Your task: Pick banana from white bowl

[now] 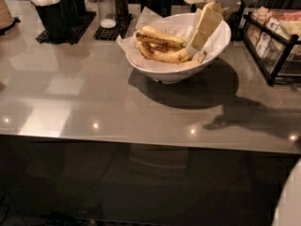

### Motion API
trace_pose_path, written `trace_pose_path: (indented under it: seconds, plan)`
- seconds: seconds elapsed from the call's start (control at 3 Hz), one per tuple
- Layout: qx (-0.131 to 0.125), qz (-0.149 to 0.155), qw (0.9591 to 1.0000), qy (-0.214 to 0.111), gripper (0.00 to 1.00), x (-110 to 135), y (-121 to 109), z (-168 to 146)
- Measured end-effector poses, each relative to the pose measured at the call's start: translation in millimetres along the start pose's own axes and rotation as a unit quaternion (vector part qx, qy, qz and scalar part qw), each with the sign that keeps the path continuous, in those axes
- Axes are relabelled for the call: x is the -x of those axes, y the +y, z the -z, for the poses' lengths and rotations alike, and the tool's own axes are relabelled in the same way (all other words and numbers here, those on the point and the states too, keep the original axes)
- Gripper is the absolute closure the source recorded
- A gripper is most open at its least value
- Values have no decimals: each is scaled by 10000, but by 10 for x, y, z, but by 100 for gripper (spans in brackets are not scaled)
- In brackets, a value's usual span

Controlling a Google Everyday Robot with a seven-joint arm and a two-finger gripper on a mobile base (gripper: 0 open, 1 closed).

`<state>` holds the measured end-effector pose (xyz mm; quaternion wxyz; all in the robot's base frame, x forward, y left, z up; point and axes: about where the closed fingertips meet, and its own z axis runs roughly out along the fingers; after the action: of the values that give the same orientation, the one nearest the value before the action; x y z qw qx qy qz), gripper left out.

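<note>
Banana [159, 38] is lying in the white bowl [164, 72], at the back of the pile. It is curved and yellow, with a long dark brown bruised band running along its skin. Counting bananas: two long ones are showing clearly, the bruised one and a paler one [164, 56] lying just in front of it and touching it. A short yellowish bit [197, 60] is peeking out at the right end; cannot tell if it is a third.

One bowl, wide and glossy white with a slanted rim, is sitting on the grey tabletop [94, 93]. Crinkled white paper [146, 19] is lining the bowl and sticking up past its back-left rim.

One claw [194, 46], cream-coloured, is reaching down over the bowl's back-right rim, above the bowl. Its tip is hovering above the right ends of the bananas, not touching them. The claw is open.

Left of the bowl, one black holder [56, 15] is standing stuffed with white items. Two shakers [106, 11] are standing on a black mat [110, 28] between that holder and the bowl. Right of the bowl, one black wire rack [269, 48] is holding small packets.
</note>
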<state>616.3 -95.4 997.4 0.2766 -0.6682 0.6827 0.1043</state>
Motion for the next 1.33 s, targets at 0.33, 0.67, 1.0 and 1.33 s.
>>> trace_pose_path:
  seconds: [0.33, 0.67, 1.0, 1.33]
  plan:
    - [138, 149, 9996, -183, 0, 140, -219, -282]
    - [76, 150, 9996, -232, 0, 165, -279, -313]
    - [-16, 80, 9995, -310, 0, 133, -344, -354]
    - [15, 86, 9994, -321, 0, 99, -494, -541]
